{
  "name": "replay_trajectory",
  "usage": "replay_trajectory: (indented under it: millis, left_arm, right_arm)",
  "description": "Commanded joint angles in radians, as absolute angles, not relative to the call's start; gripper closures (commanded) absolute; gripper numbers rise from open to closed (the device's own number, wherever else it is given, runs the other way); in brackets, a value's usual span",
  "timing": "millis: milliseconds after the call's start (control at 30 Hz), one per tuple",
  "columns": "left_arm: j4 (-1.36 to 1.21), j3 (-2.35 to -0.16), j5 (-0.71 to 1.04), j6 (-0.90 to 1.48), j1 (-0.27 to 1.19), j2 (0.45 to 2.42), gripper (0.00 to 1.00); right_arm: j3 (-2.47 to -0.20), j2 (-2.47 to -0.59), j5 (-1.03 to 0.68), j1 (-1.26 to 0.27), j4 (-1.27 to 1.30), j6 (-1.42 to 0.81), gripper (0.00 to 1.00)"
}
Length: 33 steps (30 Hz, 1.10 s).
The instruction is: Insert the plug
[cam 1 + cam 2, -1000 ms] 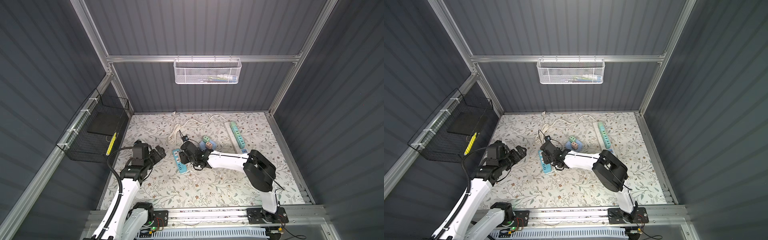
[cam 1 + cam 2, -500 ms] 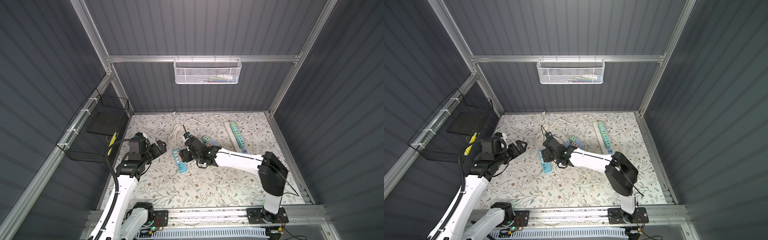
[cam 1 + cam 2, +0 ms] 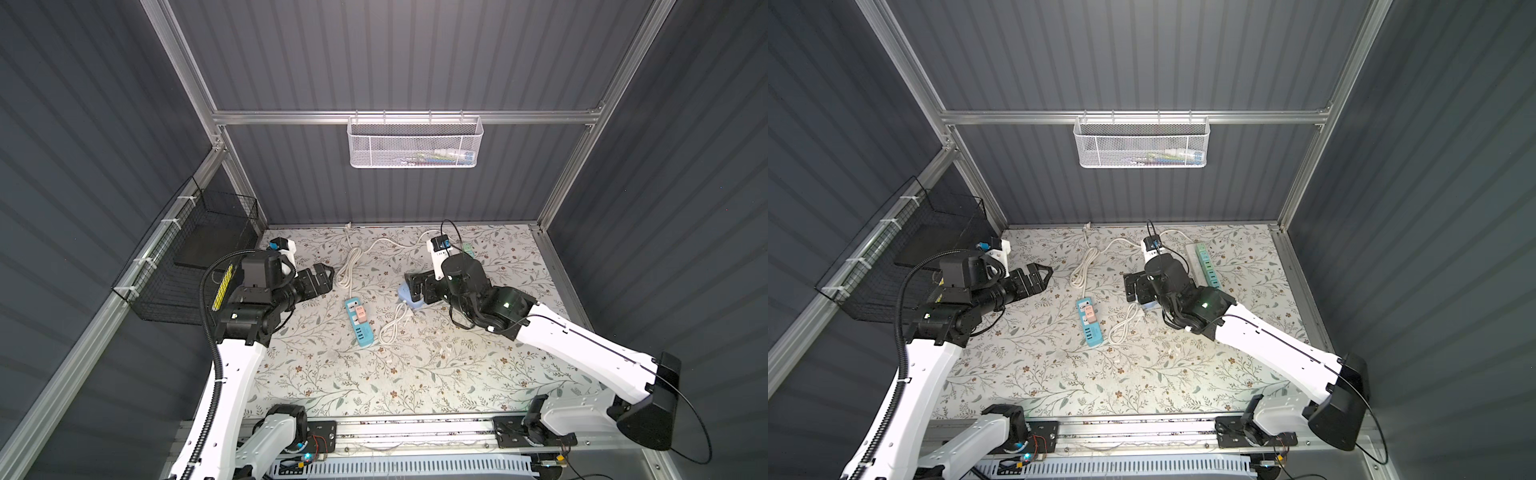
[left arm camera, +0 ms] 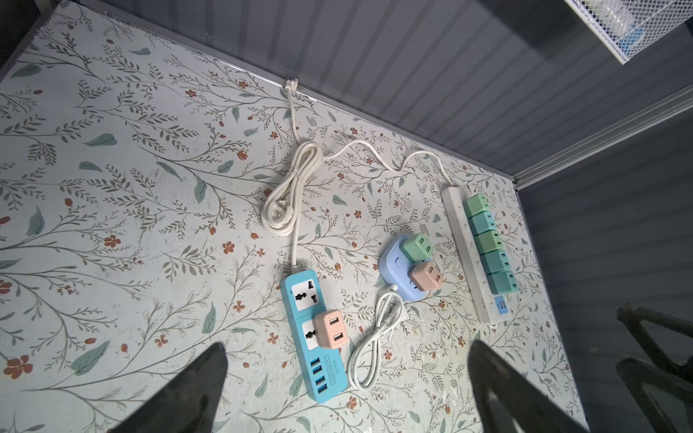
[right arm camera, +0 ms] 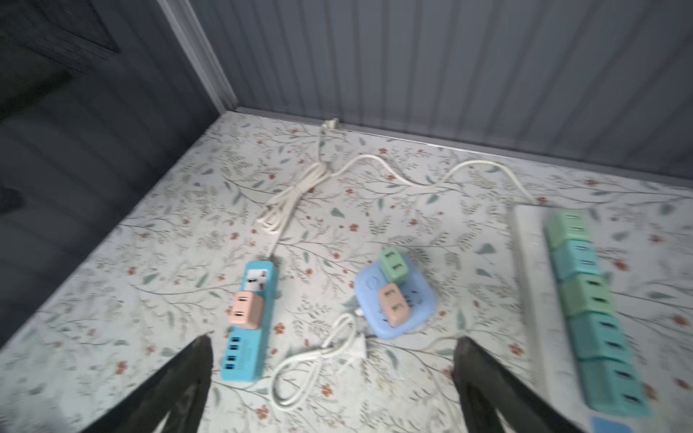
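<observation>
Our right gripper (image 3: 412,286) now hangs with jaws spread wide and empty, drawn back from the blue power strip (image 3: 363,338) where it worked a second ago, and it hovers by the round blue socket hub (image 4: 393,264). We see the pink plug (image 3: 360,314) standing in the strip's second socket, clear of both grippers, so we judge the insertion done. Our left gripper (image 3: 327,280) waits released, well aside.
</observation>
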State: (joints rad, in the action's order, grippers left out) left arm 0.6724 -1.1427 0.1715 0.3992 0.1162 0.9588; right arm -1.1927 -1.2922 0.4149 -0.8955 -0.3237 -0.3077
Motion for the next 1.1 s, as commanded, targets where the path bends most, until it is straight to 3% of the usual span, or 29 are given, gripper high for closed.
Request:
replay_trajectory:
  millis: [0, 167, 533, 700, 900, 1000, 1067]
  left_arm:
    - [0.561, -1.026, 0.070, 0.437, 0.111, 0.890, 0.00]
    - [0.272, -0.769, -0.028, 0.444, 0.110, 0.788, 0.00]
    - [-0.186, -0.514, -0.203, 0.058, 0.110, 0.937, 0.00]
    - [-0.455, -0.384, -0.341, -0.023, 0.110, 1.063, 0.00]
    - [-0.799, -0.329, -0.319, -0.076, 0.109, 1.356, 0.00]
    - [-0.932, -0.344, -0.278, -0.060, 0.105, 1.495, 0.00]
    - [-0.855, -0.400, -0.207, -0.052, 0.100, 1.523, 0.00]
  right_arm:
    - [-1.095, -1.256, 0.620, -0.864, -0.304, -0.201, 0.01]
    - [-0.994, -1.150, 0.269, -0.590, -0.257, -0.213, 0.01]
    - [-0.687, -1.054, 0.057, -0.061, 0.125, -0.135, 0.01]
    - [-0.510, -1.055, -0.001, 0.024, 0.342, -0.037, 0.01]
    - [-0.343, -1.084, 0.157, 0.050, 0.655, 0.009, 0.01]
    - [-0.339, -1.111, 0.036, 0.100, 0.677, -0.048, 0.01]
    - [-0.362, -1.167, -0.042, 0.119, 0.640, -0.061, 0.01]
